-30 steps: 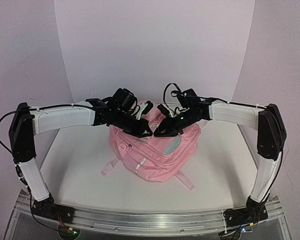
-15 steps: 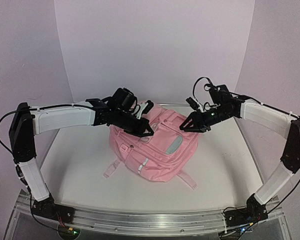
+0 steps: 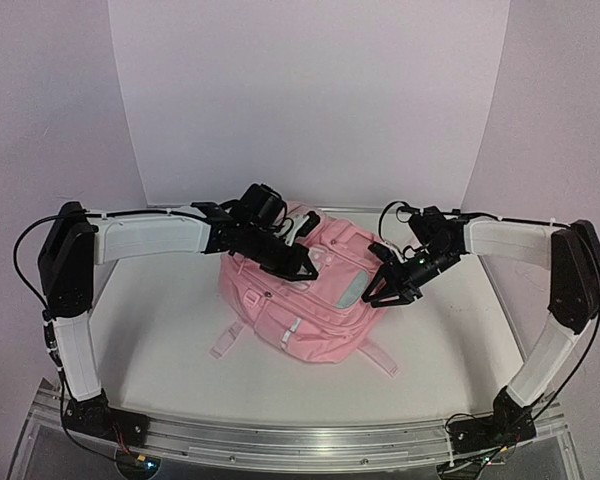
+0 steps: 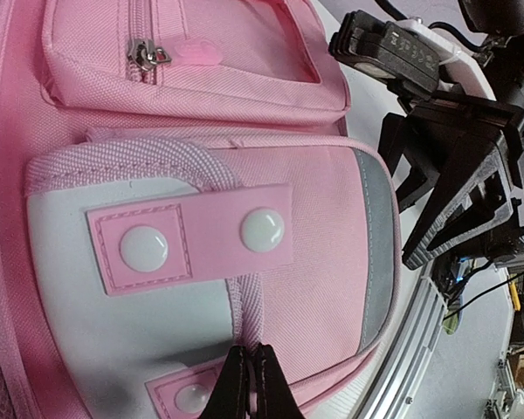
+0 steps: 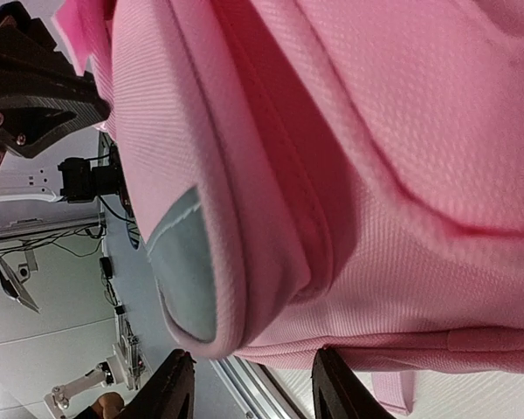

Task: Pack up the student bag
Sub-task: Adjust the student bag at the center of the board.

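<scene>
Top view: the bag [image 3: 300,315] lay beneath the left gripper [image 3: 305,268] and beside the right gripper [image 3: 382,292]; you needed to steady it before tugging. Left wrist: the tips were together on the pocket seam, perhaps pinching it. Right wrist: the fingers [image 5: 176,384] stood apart, bag edge just ahead; its opening was hidden.

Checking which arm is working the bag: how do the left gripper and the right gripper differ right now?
The left gripper is shut, fingertips pressed together; the right gripper is open, fingers apart. The left gripper sits over the front of the student bag, at the pale pocket; the right gripper is at the bag's side edge. Shared: both are black, low and close to the bag, and neither plainly holds anything.
</scene>
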`<action>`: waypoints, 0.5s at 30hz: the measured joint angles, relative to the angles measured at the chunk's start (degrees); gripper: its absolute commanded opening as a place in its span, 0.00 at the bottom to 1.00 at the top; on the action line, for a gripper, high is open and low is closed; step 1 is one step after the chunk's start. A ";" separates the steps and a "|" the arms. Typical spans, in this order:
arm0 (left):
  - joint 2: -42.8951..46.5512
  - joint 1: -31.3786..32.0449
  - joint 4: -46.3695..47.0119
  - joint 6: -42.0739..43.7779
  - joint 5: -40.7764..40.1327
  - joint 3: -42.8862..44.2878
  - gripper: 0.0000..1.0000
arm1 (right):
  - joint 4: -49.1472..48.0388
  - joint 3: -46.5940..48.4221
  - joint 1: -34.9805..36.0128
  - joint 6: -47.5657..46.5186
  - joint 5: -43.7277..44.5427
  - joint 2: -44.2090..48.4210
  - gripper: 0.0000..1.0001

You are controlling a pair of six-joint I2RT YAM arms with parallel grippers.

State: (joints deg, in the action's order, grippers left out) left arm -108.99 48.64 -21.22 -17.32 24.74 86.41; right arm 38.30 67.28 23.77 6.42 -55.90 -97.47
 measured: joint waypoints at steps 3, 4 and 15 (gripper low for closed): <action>-1.70 0.02 -2.36 1.32 0.05 2.70 0.17 | 0.83 1.15 -0.18 0.00 -0.38 -1.43 0.46; -2.23 0.05 -3.39 1.98 -0.03 3.76 0.24 | 1.03 1.36 -0.24 0.00 -0.36 -1.56 0.46; -0.72 2.74 -5.57 3.67 -3.36 5.41 0.87 | 0.96 1.58 -0.22 -0.02 -0.04 -1.52 0.49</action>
State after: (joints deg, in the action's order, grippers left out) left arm -109.71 51.38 -26.79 -13.66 21.38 91.83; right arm 39.25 68.85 23.55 6.39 -55.94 -98.99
